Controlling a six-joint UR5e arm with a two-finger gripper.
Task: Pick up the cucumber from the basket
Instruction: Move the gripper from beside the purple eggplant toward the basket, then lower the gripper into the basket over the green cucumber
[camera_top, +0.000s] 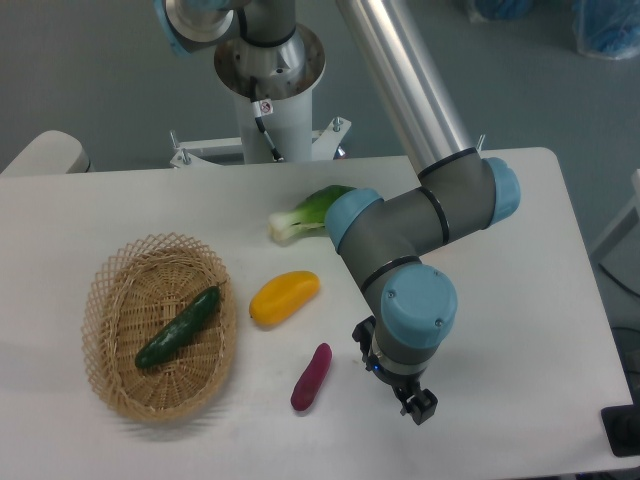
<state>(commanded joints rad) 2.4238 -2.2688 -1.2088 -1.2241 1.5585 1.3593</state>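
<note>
The cucumber (178, 327) is laid diagonally inside the basket (112, 290), left side of table, not yet touched. The gripper (418, 407) is held well apart, near the purple piece (311, 377); it is open.

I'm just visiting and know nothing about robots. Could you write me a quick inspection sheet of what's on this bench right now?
Surface: white table, rounded corners.
Job's things: dark green slim cucumber lying diagonally inside the oval tan wicker basket at the left.
Clutter: yellow pepper-like fruit, small purple eggplant-like piece, pale-stemmed leafy green partly behind the arm.
Grippers: black two-finger gripper near the front edge, well right of the basket, holding nothing; it is open.
Cables: thin cable on the white pedestal.
Surroundings: grey floor; blue objects top right.
</note>
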